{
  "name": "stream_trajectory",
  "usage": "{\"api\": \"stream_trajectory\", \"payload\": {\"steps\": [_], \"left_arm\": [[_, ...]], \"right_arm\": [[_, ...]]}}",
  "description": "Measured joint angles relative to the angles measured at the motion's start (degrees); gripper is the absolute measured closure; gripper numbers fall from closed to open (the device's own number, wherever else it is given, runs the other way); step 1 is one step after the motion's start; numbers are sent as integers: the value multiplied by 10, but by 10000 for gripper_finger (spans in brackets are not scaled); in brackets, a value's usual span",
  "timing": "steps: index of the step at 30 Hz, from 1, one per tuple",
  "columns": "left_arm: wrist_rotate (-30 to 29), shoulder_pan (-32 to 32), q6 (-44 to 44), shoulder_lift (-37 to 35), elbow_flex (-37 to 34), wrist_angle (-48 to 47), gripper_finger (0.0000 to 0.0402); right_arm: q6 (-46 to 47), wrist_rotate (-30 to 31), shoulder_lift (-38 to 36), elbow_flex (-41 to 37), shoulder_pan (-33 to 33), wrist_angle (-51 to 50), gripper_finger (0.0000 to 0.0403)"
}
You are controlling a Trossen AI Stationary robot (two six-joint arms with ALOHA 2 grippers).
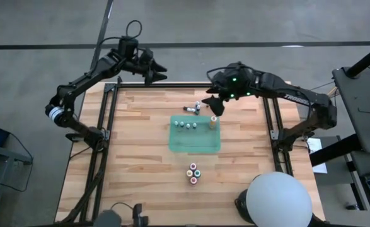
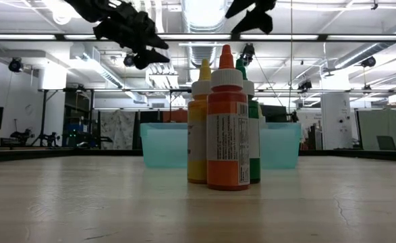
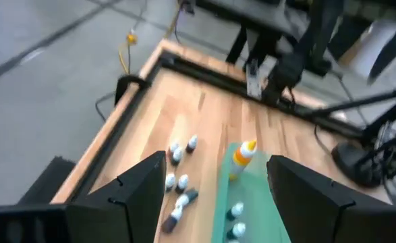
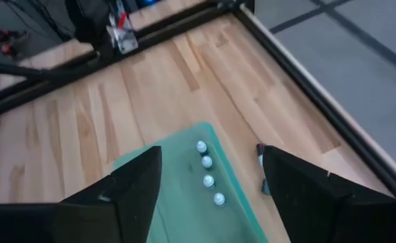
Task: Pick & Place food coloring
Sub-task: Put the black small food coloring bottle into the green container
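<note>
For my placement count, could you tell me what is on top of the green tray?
On the green tray stand four pale-capped small bottles in a row and one orange dropper bottle; nothing visibly covered.

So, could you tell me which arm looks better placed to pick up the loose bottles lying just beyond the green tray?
Probably the right. Its open gripper hovers right beside the loose bottles at the green tray's far edge. The left gripper, also open, hangs past the table's far edge.

A green tray is laid near the middle of the wooden bench; a dark metal frame is seen along the bench's edges; a white dome is seen at a bench corner, well apart from the tray.
</note>
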Motion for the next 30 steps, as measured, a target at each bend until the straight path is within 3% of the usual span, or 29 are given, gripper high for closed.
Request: {"api": "stream_trajectory", "payload": {"steps": [10,20,30], "left_arm": [[-86,-23,154,92,102,-135,172],[-108,-53,231,164,148,-138,172],[-213,-106,257,210,149,-140,172]], "right_arm": [[19,2,-67,1,-24,1,140],[28,16,-96,1,-30,-3,143],[17,17,-94,1,-29,-19,154]]}}
